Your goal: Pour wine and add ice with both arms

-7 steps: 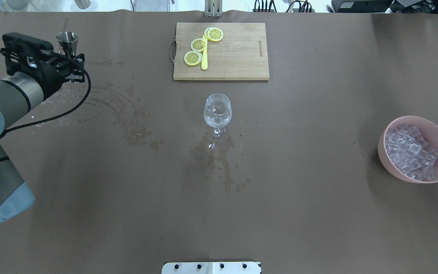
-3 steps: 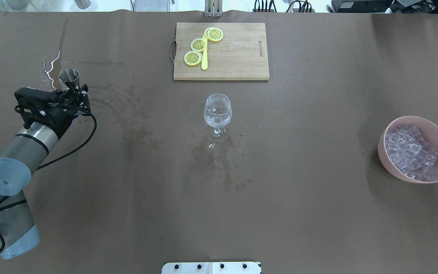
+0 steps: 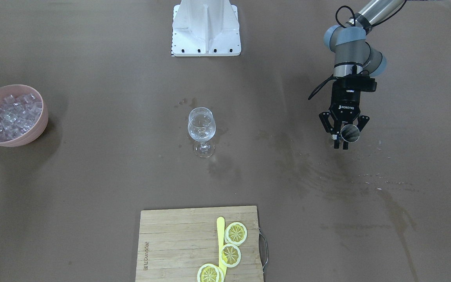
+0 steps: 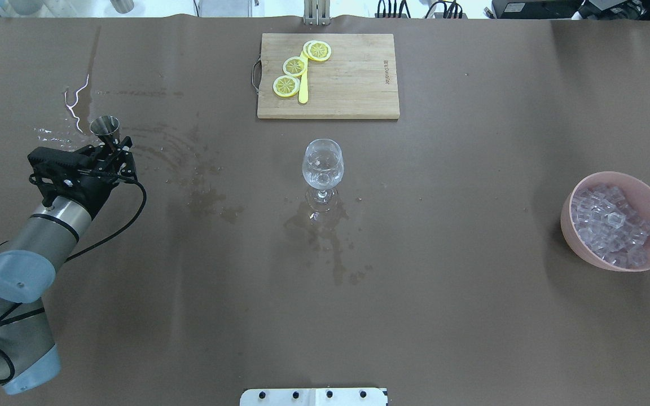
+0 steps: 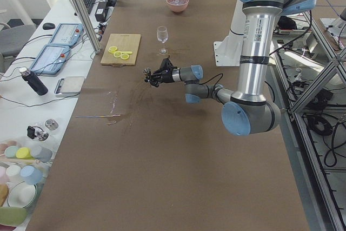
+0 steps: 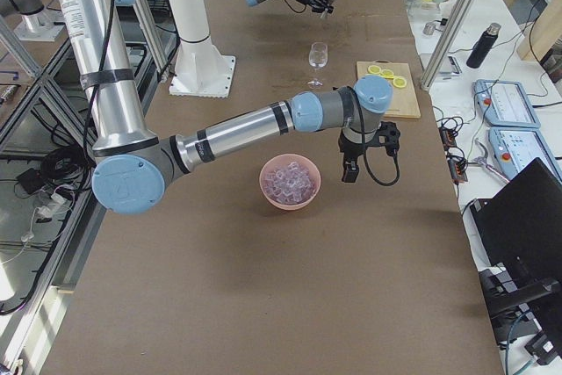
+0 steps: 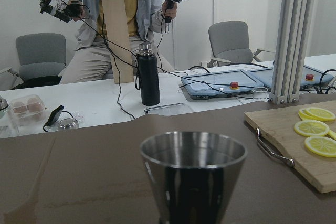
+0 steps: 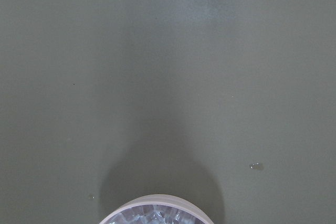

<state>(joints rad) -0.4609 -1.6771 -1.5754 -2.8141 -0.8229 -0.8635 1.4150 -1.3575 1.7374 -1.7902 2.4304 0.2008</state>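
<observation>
My left gripper is shut on a small steel jigger and holds it upright over the table's left side; the pair also shows in the front view. The jigger's cup shows in the lower middle of the left wrist view. A wine glass with clear liquid in it stands at the table's middle. The ice is heaped in a pink bowl at the right. My right gripper hangs beyond the bowl, pointing down, and it is open. The bowl's rim shows at the bottom of the right wrist view.
A wooden cutting board with lemon slices and a yellow knife lies behind the glass. Wet streaks and puddles mark the cloth left of and in front of the glass. The white pedestal stands at the robot's side.
My left arm has drawn back toward the robot with the jigger still held, uncovering a shiny spill on the far-left cloth. The right gripper's tip at the frame's edge shifted slightly.
</observation>
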